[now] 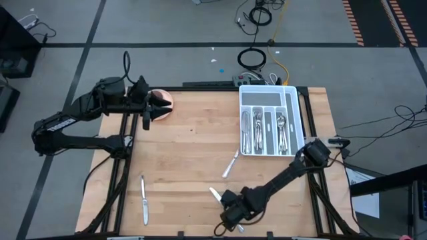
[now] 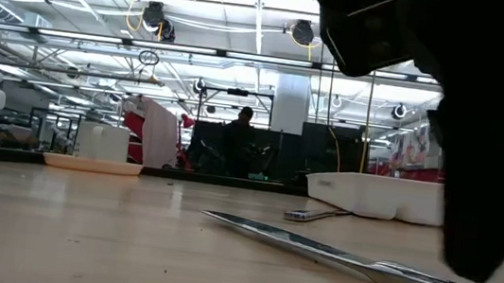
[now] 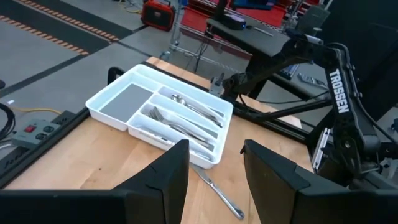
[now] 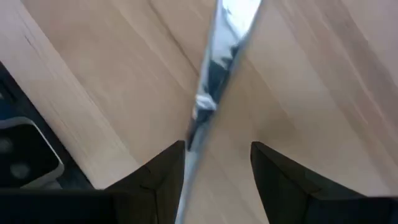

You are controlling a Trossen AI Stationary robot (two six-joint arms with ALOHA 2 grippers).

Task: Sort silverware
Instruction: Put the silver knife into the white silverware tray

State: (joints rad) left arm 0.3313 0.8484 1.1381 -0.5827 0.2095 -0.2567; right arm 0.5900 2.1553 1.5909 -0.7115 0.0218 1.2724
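Lying nearest the low camera, one knife [image 2: 380,268] is stretching across the near part of the wooden table [image 1: 193,167], its blade catching the light. Seen from above, this same knife [image 1: 216,196] is sitting close to the table's near edge, and the right gripper [image 1: 233,215] is hanging low over its handle end. In the right wrist view the knife [image 4: 214,81] is running between the two dark fingers [image 4: 158,177], which are standing spread, one on each side of the metal; whether they are touching it cannot be told.

Just beyond, toward the far right, another piece of silverware [image 1: 231,164] is lying loose on the wood, near the white tray [image 1: 291,100]. Inside the tray, forks, spoons and knives [image 1: 267,130] are resting in the long compartments. One more knife [image 1: 143,199] is lying well apart on the near left of the table.

Over the far left corner, the left gripper [image 1: 147,120] is waiting beside a pink bowl [image 1: 164,101], its fingers [image 3: 165,180] parted and holding nothing.
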